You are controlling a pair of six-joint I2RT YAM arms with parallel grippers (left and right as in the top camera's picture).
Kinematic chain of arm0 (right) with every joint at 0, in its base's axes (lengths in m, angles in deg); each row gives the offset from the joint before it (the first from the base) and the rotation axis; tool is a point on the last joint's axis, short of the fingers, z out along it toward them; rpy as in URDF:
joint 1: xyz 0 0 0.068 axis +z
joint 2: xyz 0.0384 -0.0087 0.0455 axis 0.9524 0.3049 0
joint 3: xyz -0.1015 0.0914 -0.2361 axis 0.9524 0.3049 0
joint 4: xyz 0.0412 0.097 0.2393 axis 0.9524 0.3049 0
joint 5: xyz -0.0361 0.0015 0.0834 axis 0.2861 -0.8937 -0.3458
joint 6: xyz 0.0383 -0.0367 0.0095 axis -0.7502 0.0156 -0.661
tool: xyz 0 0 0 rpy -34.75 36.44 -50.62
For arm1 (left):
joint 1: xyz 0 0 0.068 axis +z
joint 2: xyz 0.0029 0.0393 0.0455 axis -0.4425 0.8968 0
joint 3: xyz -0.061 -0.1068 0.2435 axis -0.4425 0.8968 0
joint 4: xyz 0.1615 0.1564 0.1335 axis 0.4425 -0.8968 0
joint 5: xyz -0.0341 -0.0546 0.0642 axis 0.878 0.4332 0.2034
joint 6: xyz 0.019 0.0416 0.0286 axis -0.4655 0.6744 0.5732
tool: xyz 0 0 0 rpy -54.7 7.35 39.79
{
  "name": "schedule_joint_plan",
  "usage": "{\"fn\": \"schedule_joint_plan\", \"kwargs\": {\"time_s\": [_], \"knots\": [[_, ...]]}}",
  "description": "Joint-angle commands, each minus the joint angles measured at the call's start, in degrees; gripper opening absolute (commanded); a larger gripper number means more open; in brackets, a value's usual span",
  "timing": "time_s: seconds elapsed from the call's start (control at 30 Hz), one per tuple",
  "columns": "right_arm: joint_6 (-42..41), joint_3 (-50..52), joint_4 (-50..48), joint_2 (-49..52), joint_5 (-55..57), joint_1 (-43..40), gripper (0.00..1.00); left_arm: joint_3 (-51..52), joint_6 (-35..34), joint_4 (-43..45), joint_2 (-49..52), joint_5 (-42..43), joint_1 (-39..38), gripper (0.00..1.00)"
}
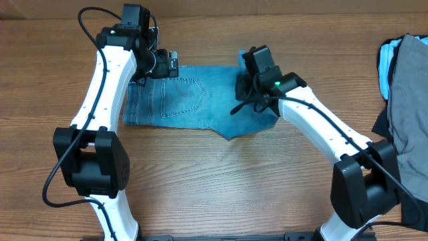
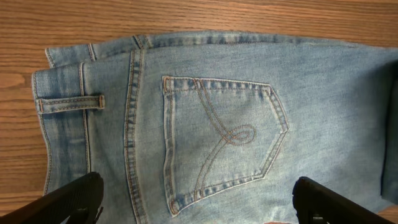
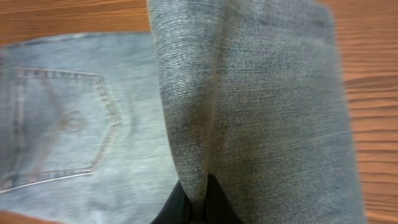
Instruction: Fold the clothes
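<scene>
One wooden table (image 1: 221,187) spans the view. The jeans (image 1: 194,100) lie flat near its far edge, with grey and dark clothes (image 1: 408,87) heaped at the right. The left gripper (image 1: 166,65) hovers wide-open over the pocket (image 2: 217,137); the right gripper (image 3: 198,202) pinches a raised denim fold.

Left arm (image 1: 107,73) and right arm (image 1: 321,124) show white shells, black joints and looping black cables (image 1: 83,27); a green light (image 1: 276,84) glows just behind the right gripper (image 3: 196,199).
</scene>
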Motion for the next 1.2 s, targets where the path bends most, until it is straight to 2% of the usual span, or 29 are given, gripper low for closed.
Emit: {"fn": "schedule_joint_plan", "kwargs": {"time_s": [0.0, 0.13, 0.17, 0.23, 0.33, 0.37, 0.43, 0.47, 0.6, 0.67, 0.7, 0.73, 0.8, 0.87, 0.93, 1.03, 1.17], "knots": [[-1.9, -1.7, -1.1, 2.7, -6.4, 0.5, 0.04, 0.4, -1.0, -0.1, 0.3, 0.4, -0.4, 1.00], [-4.2, -1.7, -3.7, 5.4, -12.5, 1.0, 0.08, 1.1, -1.1, 0.0, 0.3, 0.5, -0.5, 1.00], [-4.7, -1.7, -4.5, 6.1, -13.6, 1.2, 0.14, 1.4, -1.1, 0.1, 0.3, 0.5, -0.5, 1.00], [-4.6, -1.7, -6.4, 6.9, -15.3, 1.8, 0.47, 2.1, -1.1, 0.3, 0.3, 0.5, -0.5, 1.00], [-4.5, -1.7, -8.7, 7.1, -16.9, 2.7, 0.55, 3.1, -1.1, 0.6, 0.3, 0.5, -0.5, 1.00], [-4.0, -1.7, -9.2, 7.0, -17.0, 2.9, 0.61, 3.5, -1.1, 0.7, 0.3, 0.5, -0.5, 1.00], [-1.1, -2.6, -8.6, 6.8, -16.8, 2.8, 0.80, 4.0, -1.1, 0.7, 0.3, 0.4, -0.5, 1.00], [-0.5, -3.5, -7.4, 6.6, -16.0, 2.3, 0.83, 4.0, -1.1, 0.5, 0.3, 0.5, -0.5, 1.00], [0.5, -9.1, 0.2, 4.7, -12.1, -2.2, 0.85, 4.1, -1.3, 0.7, 0.3, 0.9, -0.5, 1.00], [2.3, -11.8, 3.7, 4.3, -12.2, -5.1, 0.84, 4.1, -1.5, 1.0, 0.3, 3.4, -0.5, 1.00], [3.0, -12.9, 5.4, 4.3, -12.3, -6.4, 0.78, 4.1, -1.5, 1.3, 0.3, 5.3, -0.5, 1.00], [3.0, -13.4, 6.6, 4.3, -12.4, -7.7, 0.60, 4.1, -1.5, 1.7, 0.3, 7.5, -0.6, 0.95], [3.0, -13.3, 8.6, 4.4, -14.2, -10.8, 0.25, 4.3, -1.5, 2.9, 0.3, 11.5, -1.3, 0.77], [3.3, -13.2, 10.9, 5.2, -17.5, -13.4, 0.04, 4.9, -1.6, 4.4, 0.3, 12.5, -2.4, 0.55], [5.4, -13.2, 13.6, 6.3, -22.4, -15.5, 0.04, 6.1, -2.4, 6.7, 0.4, 12.6, -3.9, 0.38], [10.0, -12.9, 17.6, 8.3, -31.9, -17.0, 0.04, 9.0, -5.6, 12.5, 0.4, 12.6, -6.6, 0.04], [12.7, -10.7, 20.0, 10.4, -41.1, -16.9, 0.04, 13.0, -9.9, 23.4, 0.9, 13.8, -10.3, 0.04]]}}
